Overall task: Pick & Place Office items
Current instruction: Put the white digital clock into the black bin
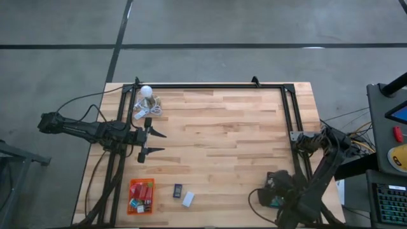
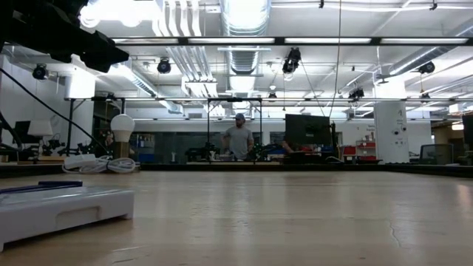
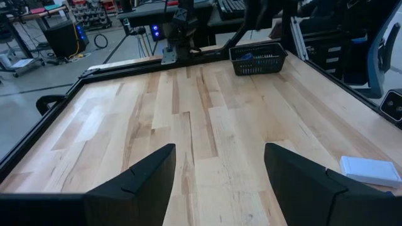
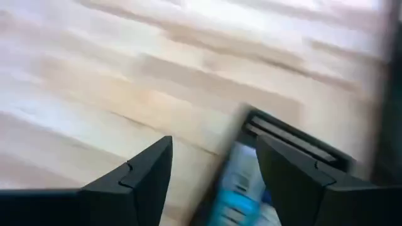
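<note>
An orange tray (image 1: 131, 185) at the near left holds several small red, green and teal pieces (image 1: 144, 193). A navy piece (image 1: 178, 189) and a white piece (image 1: 188, 199) lie flat on the table beside it; the white one also shows in the left wrist view (image 3: 370, 169) and the low view (image 2: 59, 210). A black tray (image 1: 269, 175) at the near right holds teal and blue pieces (image 4: 242, 182). My left gripper (image 1: 156, 142) is open and empty above the table's left side. My right gripper (image 4: 213, 179) is open and empty just above the black tray's edge.
A white bulb (image 1: 146, 92) with a coiled cord (image 1: 150, 112) stands at the far left corner. A black frame rail (image 1: 210, 85) runs along the far and side edges. Bare wood fills the table's middle. A person (image 2: 239, 137) stands far behind the table.
</note>
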Controlling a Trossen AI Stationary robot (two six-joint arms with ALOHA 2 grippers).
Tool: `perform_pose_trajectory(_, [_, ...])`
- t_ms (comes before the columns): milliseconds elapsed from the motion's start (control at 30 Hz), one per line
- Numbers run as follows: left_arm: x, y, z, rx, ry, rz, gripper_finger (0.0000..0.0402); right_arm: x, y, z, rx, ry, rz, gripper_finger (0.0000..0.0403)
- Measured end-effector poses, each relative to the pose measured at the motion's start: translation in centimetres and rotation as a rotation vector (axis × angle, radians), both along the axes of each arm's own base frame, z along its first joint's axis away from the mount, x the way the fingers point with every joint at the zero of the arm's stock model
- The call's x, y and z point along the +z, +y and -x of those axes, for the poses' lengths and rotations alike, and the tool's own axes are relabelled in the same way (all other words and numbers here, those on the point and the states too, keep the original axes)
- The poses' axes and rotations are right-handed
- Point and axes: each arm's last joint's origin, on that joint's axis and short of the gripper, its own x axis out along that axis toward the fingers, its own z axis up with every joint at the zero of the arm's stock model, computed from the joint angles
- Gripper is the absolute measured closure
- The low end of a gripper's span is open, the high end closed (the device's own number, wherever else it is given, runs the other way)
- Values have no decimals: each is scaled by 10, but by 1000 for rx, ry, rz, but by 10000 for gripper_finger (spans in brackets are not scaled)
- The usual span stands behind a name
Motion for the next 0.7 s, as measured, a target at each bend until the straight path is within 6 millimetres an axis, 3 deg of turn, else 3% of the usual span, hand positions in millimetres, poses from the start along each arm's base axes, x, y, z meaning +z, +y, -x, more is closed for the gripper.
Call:
perform_pose_trajectory(133, [0,0,0,0,0,0,154,10,-2,-12,162,-172,140,175])
perform_pose_trajectory(300, [0,0,0,0,0,0,154,8,-10,-38,401,-305,468,174])
perform_pose_trajectory(533, [0,0,0,0,0,0,154,1,-31,-82,508,-248,724,173])
perform_pose_trajectory(700, [0,0,0,0,0,0,154,-8,-42,-114,586,-152,778,164])
